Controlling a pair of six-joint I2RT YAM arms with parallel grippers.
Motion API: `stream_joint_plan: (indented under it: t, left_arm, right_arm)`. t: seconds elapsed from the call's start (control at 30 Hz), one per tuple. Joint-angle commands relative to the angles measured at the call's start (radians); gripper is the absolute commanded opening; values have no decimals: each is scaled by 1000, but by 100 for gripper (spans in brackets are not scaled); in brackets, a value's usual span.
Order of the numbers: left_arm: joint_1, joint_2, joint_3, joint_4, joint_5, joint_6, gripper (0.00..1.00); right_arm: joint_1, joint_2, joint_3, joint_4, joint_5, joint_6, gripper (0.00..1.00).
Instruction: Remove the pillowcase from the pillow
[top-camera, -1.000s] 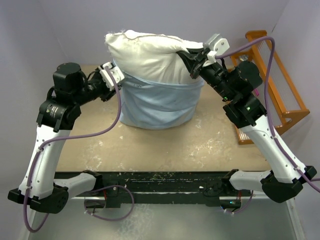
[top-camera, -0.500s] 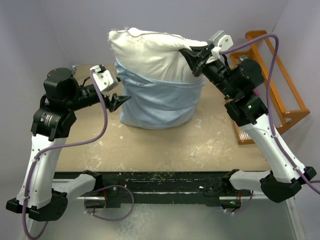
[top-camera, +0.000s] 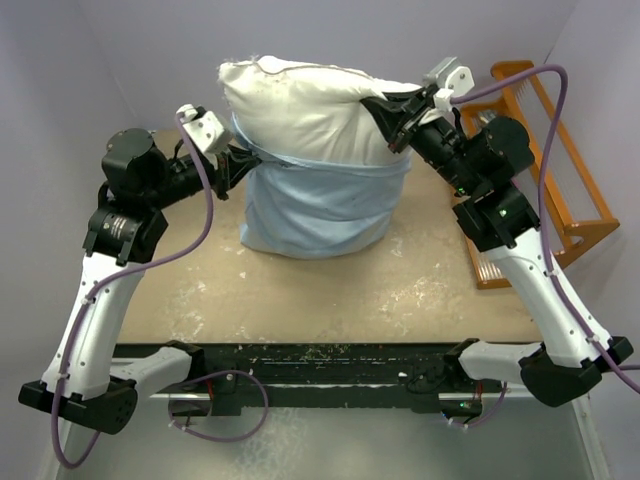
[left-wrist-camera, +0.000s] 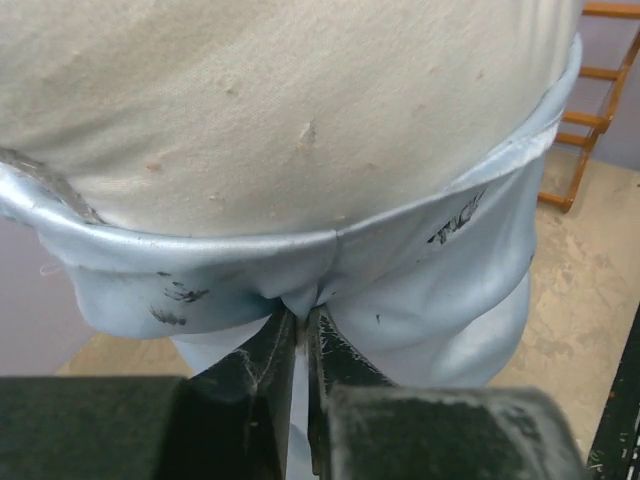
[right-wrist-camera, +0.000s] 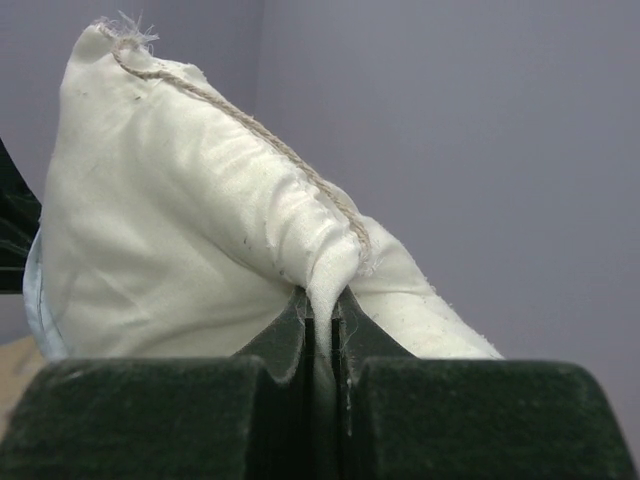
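Note:
The off-white pillow stands upright at the table's far middle, its upper half bare. The light-blue pillowcase covers its lower half, the rim bunched round the pillow's middle. My left gripper is at the pillowcase's left rim; in the left wrist view the gripper is shut on a pinch of the blue pillowcase just under the pillow. My right gripper is shut on the pillow's upper right corner; in the right wrist view the gripper pinches the seamed edge of the pillow.
An orange wooden rack stands at the table's right edge, behind the right arm. The tan tabletop shows in front of the pillow. Grey walls close the back and the sides.
My left gripper moved up to the rim on the left and shut on it. The right gripper kept its hold on the pillow.

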Motion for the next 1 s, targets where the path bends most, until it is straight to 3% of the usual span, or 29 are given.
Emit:
stream_joint_plan:
  t: [0.0,0.03,0.27,0.43,0.57,0.93,0.97]
  left_arm:
    - [5,-9,-14,63,-27,-44,4]
    - [5,-18,-28,57,-51,-32,0]
    - [6,-98,-158,12,-105,21,0]
    - [6,-109,-224,11,-154,64,0]
    - [7,-76,-290,3,-220,105,0]
    - [6,-21,-426,-142,-210,323,0]
    - [6,-29,-435,-137,-212,328,5]
  right_arm:
    - [-19,-33,42,127,39,37,0]
    - [-29,-28,49,126,58,47,0]
    - [-83,67,176,123,187,178,0]
    - [-109,55,152,188,194,245,0]
    - [-192,43,147,229,172,401,0]
    - [-296,29,114,335,300,620,0]
    - [-299,28,107,344,290,630,0]
